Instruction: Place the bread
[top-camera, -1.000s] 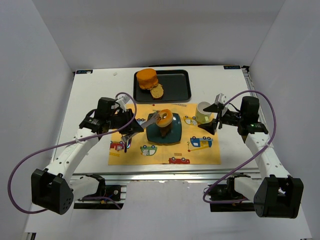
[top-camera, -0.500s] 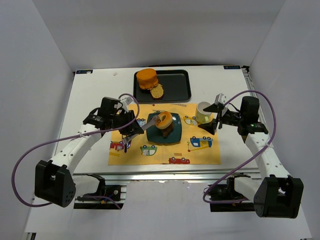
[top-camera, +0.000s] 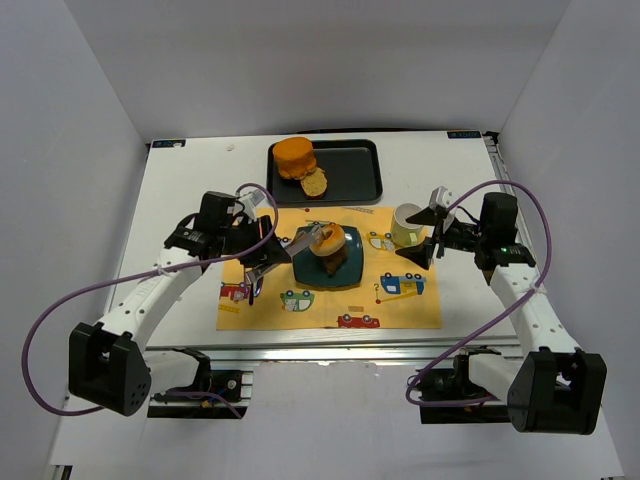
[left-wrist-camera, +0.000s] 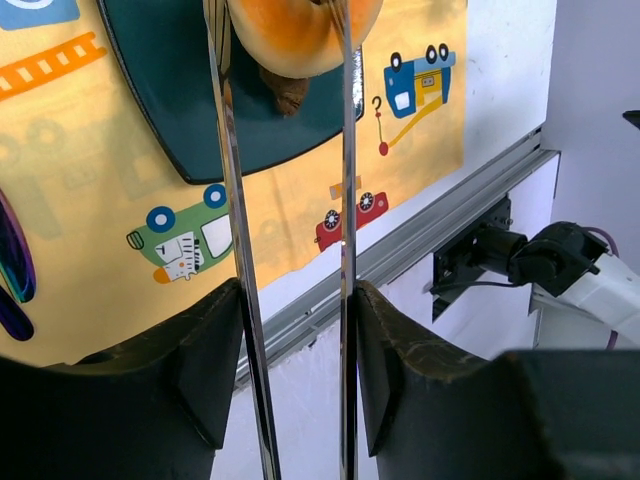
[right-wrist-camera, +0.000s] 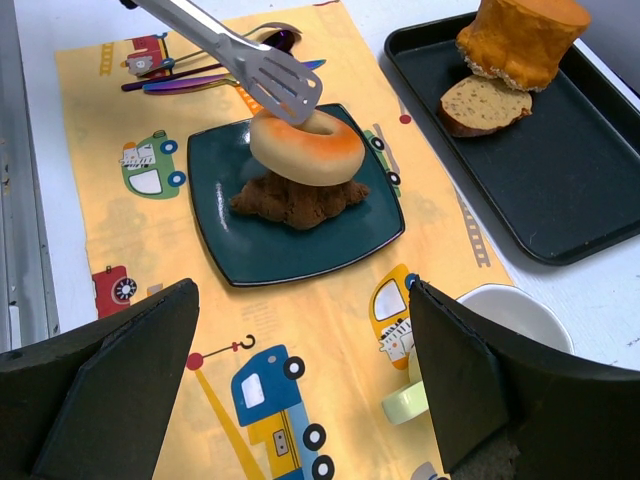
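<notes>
Bread (right-wrist-camera: 305, 148), a glazed ring, is all but placed, so take the scene by size. 1 white table (top-camera: 180, 200) carries a car-print placemat (top-camera: 400, 310). Behind it lies a black tray (top-camera: 350, 175) with a loaf (top-camera: 294, 157) and 1 slice (top-camera: 314, 183). On the placemat sits the dark teal plate (right-wrist-camera: 300, 255), a cup (top-camera: 407, 225) just beside it.

Over the last 1 s the left arm has edged in toward the plate and the ring looks slightly lower. It now appears to rest on the brown heap (right-wrist-camera: 290, 203) at the plate's middle.

The left gripper (left-wrist-camera: 295, 320) is easing its squeeze on the tongs (right-wrist-camera: 230, 55), whose 2 blades still flank the ring. The right gripper (top-camera: 428, 235) hangs by the cup, fingers spread and holding nothing.

By my judgement only letting go remains. If the tongs lift before they open, the ring could slide off the uneven heap.
</notes>
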